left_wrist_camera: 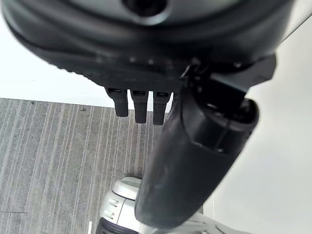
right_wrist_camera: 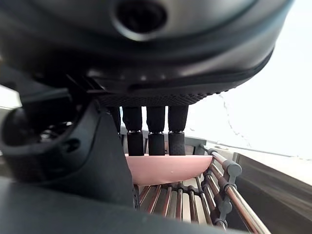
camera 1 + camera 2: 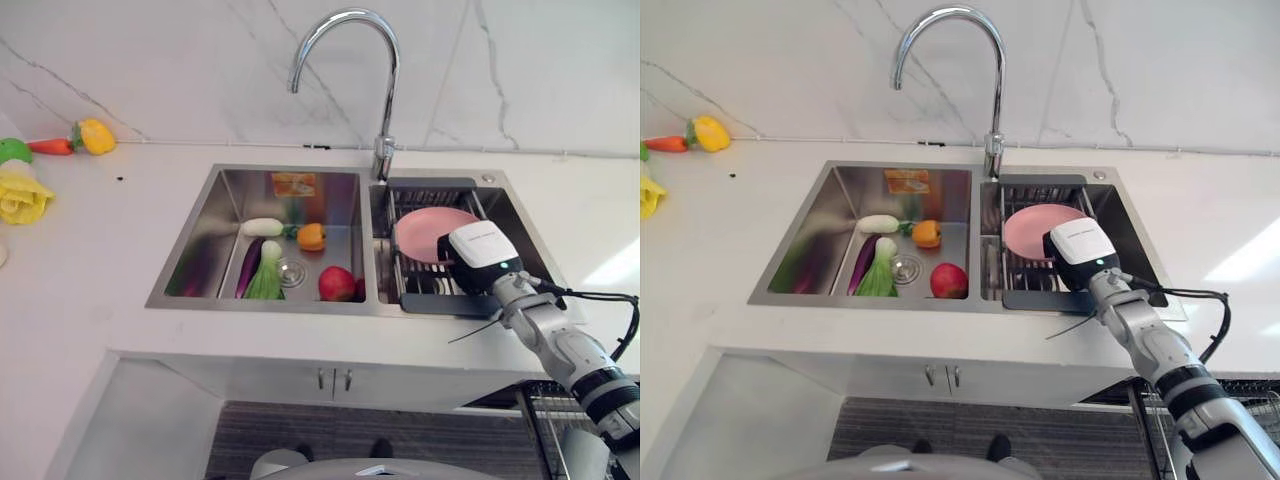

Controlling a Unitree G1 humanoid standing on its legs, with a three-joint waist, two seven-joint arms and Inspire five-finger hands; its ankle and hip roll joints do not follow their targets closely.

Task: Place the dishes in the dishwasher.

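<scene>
A pink plate [image 3: 430, 232] lies in the dark wire drying rack [image 3: 420, 288] that sits in the right basin of the sink. My right arm reaches in from the lower right and its hand [image 2: 146, 73] is at the plate's near rim. In the right wrist view the fingers [image 2: 156, 131] are straight and lie over the edge of the pink plate [image 2: 165, 168], with the thumb [image 2: 92, 161] beside it. My left hand [image 1: 195, 146] hangs over the grey floor, its fingers relaxed and holding nothing.
The left basin [image 3: 200, 230] holds a red apple [image 3: 337, 284], an orange pepper [image 3: 311, 237], a bok choy [image 3: 266, 275], an eggplant [image 3: 248, 266] and a white radish [image 3: 262, 227]. A chrome faucet [image 3: 385, 100] arches over the divider. Toy vegetables [image 3: 96, 136] lie far left. A wire basket [image 3: 560, 420] shows lower right.
</scene>
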